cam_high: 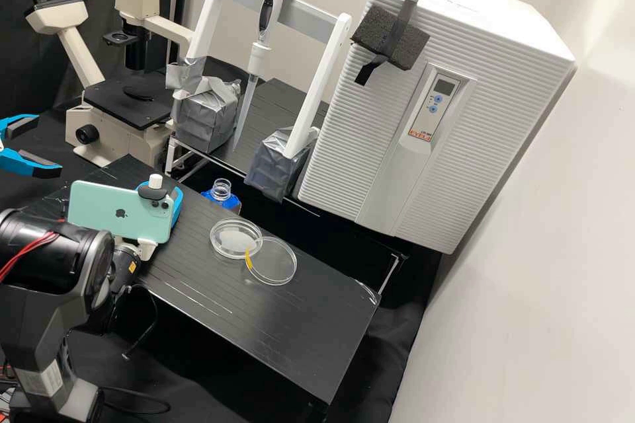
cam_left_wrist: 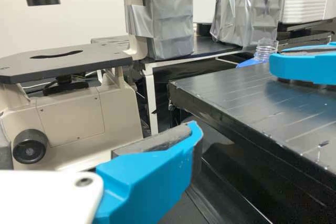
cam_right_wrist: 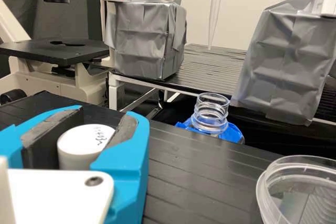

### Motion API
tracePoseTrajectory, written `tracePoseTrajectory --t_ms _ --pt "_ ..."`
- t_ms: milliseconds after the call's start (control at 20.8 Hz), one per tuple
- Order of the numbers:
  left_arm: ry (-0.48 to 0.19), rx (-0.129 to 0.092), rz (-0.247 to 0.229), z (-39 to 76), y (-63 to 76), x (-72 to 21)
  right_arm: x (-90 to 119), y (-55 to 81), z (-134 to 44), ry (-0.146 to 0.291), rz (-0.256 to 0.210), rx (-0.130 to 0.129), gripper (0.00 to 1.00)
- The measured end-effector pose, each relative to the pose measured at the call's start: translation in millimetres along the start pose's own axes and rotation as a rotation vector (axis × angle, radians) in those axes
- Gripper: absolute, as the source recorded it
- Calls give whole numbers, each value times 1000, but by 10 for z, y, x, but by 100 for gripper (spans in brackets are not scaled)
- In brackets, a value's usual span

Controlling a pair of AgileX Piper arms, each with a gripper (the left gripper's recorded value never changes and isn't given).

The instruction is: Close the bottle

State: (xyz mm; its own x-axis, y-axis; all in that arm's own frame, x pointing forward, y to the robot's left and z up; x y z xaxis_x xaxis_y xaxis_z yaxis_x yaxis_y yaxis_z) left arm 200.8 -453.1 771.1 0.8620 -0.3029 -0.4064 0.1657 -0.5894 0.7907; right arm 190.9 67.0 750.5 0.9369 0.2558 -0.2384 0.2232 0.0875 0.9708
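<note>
We see the right gripper (cam_right_wrist: 80, 129) clamped on a white cap (cam_right_wrist: 84, 148), apart from the open-necked bottle (cam_right_wrist: 211, 114). Just behind the bottle stands a grey taped block (cam_right_wrist: 286, 61), and a clear dish (cam_right_wrist: 296, 190) lies in front of it.

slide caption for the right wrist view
Right gripper holds the white cap; the open bottle stands beyond the black shelf.

The bottle (cam_right_wrist: 212, 115) shows just its clear neck and blue shoulder; the edge of the black surface (cam_right_wrist: 210, 171) hides its body. The white cap (cam_right_wrist: 83, 146) sits sunk between the fingers of the right tool (cam_right_wrist: 84, 129), which cover its lower part. The left tool (cam_high: 46, 145) is cut off by the high view's left edge. A petri dish (cam_right_wrist: 298, 192) is cropped by the right wrist view's edge.
</note>
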Motion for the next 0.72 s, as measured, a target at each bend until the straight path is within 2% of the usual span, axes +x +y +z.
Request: tracePoseTrajectory --t_ms 144,384,576,624,720 --pt "0 0 0 0 0 0 -2 9 -3 1 4 0 0" --pt "0 0 0 0 0 0 1 162 -13 6 80 1 0" --pt "1 7 0 -1 0 0 133 308 -63 26 144 0 0" --pt "2 19 1 -2 1 0 182 331 -74 29 152 -2 0" --pt "2 21 1 -2 1 0 281 357 -72 22 153 -6 0"
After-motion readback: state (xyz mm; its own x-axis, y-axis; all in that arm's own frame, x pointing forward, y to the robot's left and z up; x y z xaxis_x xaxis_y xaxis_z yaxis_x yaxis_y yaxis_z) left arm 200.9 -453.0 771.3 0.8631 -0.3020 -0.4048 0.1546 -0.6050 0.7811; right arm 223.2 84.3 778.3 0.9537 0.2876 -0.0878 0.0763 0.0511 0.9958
